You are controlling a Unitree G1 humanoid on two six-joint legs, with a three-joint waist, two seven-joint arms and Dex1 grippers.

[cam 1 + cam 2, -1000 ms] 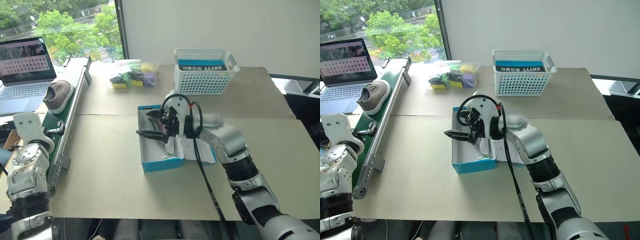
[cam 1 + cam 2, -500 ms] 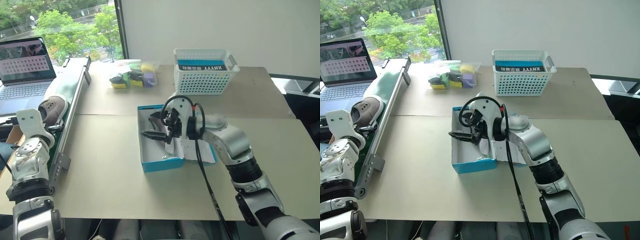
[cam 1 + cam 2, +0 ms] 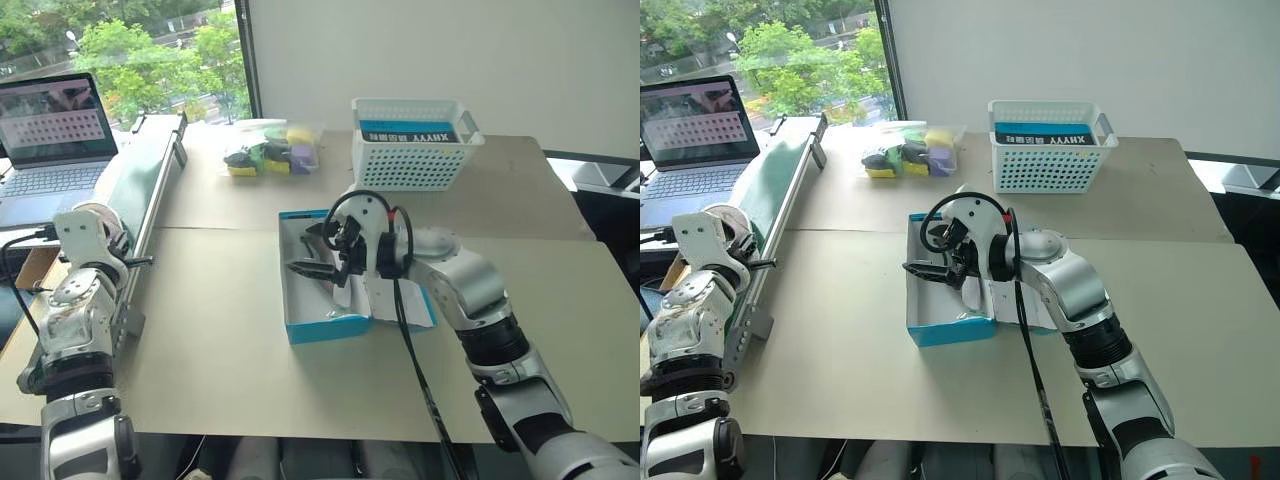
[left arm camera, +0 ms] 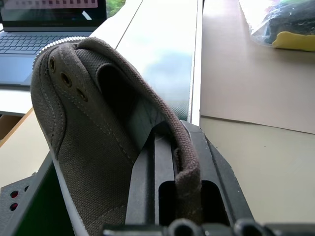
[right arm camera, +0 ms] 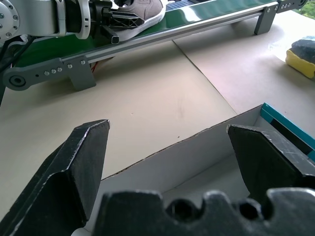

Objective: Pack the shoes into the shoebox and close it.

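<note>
A grey-brown canvas shoe point(image 4: 93, 142) with a pale sole sat on the green conveyor belt point(image 3: 770, 190) at the table's left edge, its collar pinched in the left gripper point(image 4: 165, 162). The blue shoebox point(image 3: 330, 328) lay open mid-table, white inside, lid folded out to its right. A dark shape inside was possibly the other shoe.

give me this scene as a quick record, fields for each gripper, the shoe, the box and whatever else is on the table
left gripper: shut on the shoe's heel collar
shoe: grey-brown canvas, pale sole, on the green conveyor
right gripper: open, hovering over the shoebox
shoebox: blue, white inside, lid open
white basket: behind the shoebox, holds another blue box
bag of coloured items: beside the basket
laptop: open, beyond the conveyor
</note>
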